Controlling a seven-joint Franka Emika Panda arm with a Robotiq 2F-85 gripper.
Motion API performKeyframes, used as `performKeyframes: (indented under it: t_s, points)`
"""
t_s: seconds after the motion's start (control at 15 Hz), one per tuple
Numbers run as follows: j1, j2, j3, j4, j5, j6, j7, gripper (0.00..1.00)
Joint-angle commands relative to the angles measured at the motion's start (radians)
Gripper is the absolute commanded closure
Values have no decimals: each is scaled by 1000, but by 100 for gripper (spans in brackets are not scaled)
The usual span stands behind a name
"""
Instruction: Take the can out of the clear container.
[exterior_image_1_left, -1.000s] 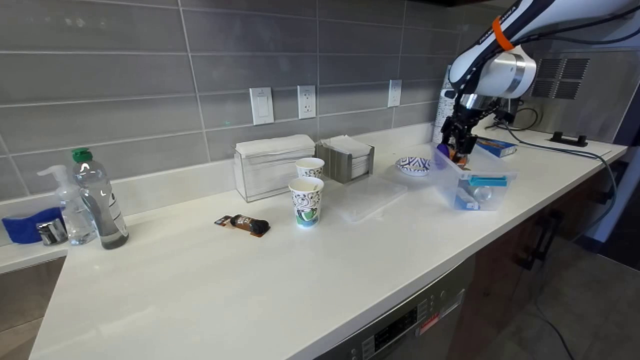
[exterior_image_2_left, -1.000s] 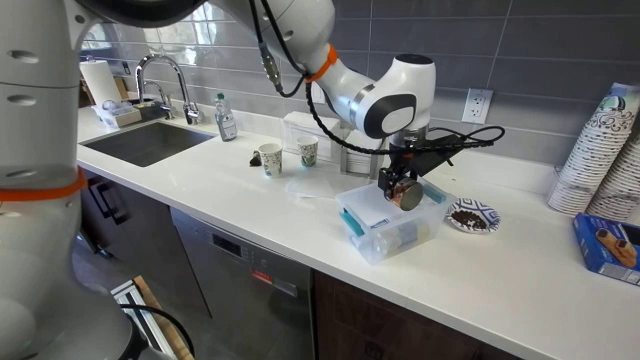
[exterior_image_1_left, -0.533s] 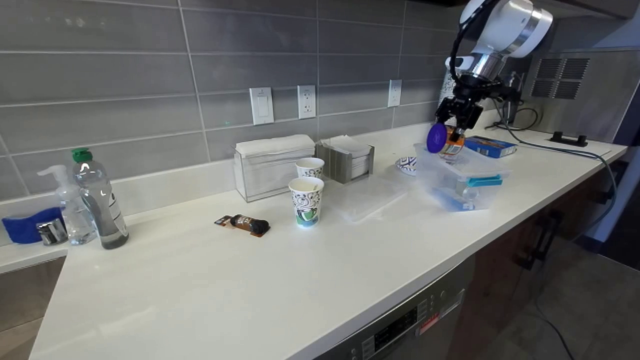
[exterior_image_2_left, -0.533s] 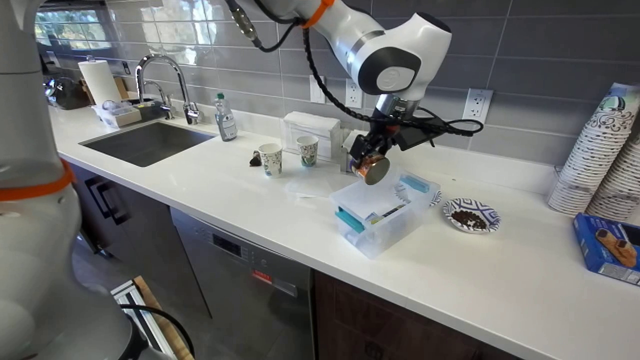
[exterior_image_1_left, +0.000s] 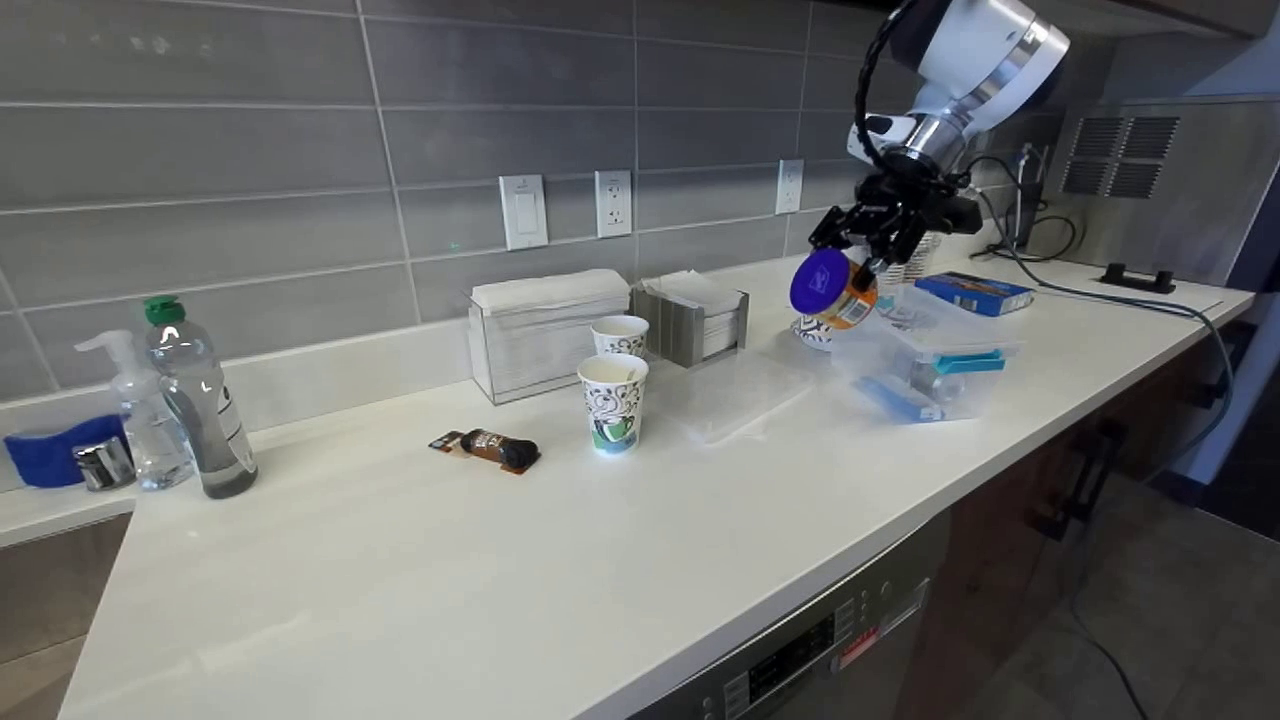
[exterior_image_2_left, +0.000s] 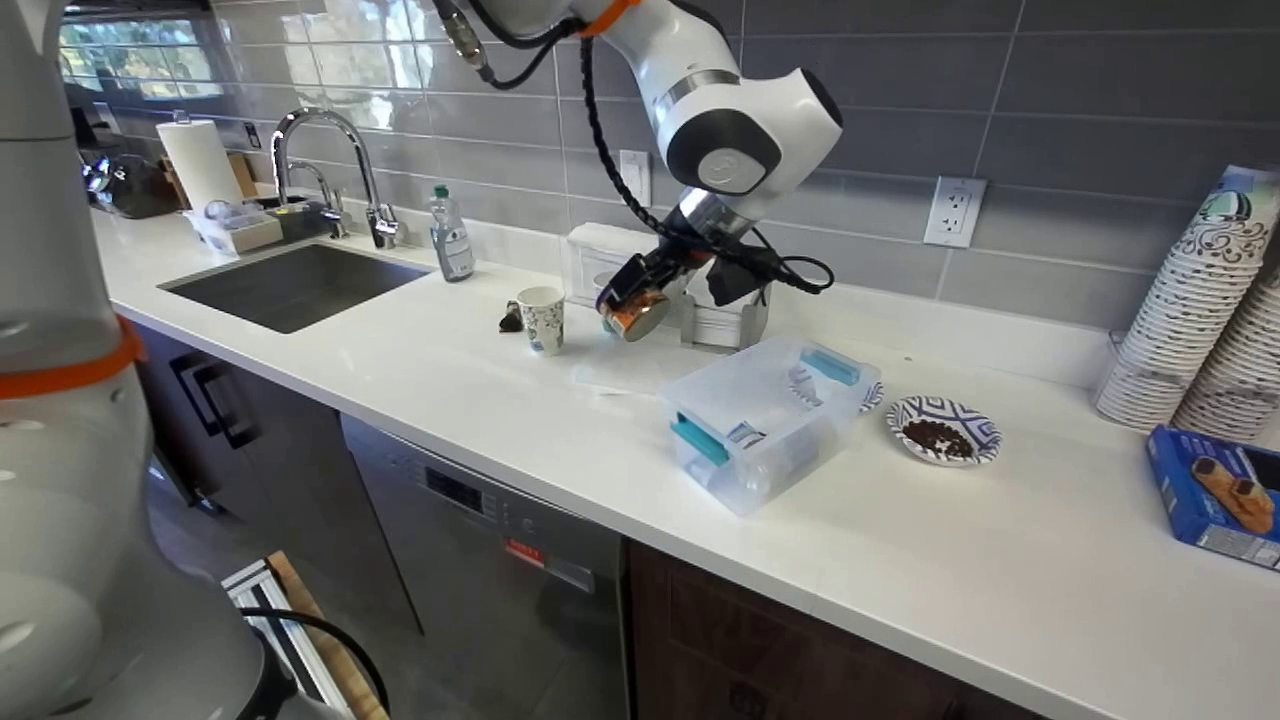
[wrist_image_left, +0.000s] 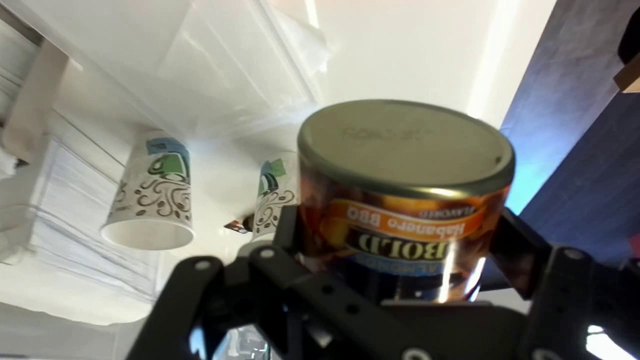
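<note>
The can (exterior_image_1_left: 855, 301) has a purple lid, an orange-brown label and a metal bottom. My gripper (wrist_image_left: 405, 240) is shut around its sides in the wrist view. The can (wrist_image_left: 400, 215) is tilted, metal bottom toward the camera. In an exterior view, the can (exterior_image_2_left: 638, 318) hangs in the air above the counter, outside the clear container. The clear container (exterior_image_2_left: 800, 455), with teal latches, stands on the counter to the right of the can; it also shows in an exterior view (exterior_image_1_left: 868, 358). A blue-and-white packet and clear items show through its walls.
A flat clear lid (exterior_image_1_left: 735, 395) lies beside the container. Two paper cups (exterior_image_1_left: 613, 405) (wrist_image_left: 150, 195), a napkin holder (exterior_image_1_left: 555, 330) and a grey holder (exterior_image_1_left: 690, 320) stand near the can. A patterned bowl (exterior_image_2_left: 943, 440), blue box (exterior_image_2_left: 1215, 510) and cup stacks (exterior_image_2_left: 1190, 320) are farther right.
My gripper has lifted the can up out of the container, then moved left in both exterior views toward the paper cups. The container shifted slightly during the lift. The can stays held.
</note>
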Motion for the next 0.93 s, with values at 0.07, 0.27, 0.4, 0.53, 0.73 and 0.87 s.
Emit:
performKeyframes:
  t_s: [0.07, 0.27, 0.4, 0.53, 0.73, 0.87]
  points:
    - [80, 16, 7, -81, 36, 8, -172, 32]
    - [128, 10, 25, -138, 25, 42, -289, 32]
    - [136, 30, 10, -110, 15, 15, -240, 7]
    - [153, 30, 15, -124, 12, 21, -250, 7]
    - [154, 29, 14, -125, 12, 21, -256, 32]
    - [149, 60, 22, -121, 78, 55, -299, 32]
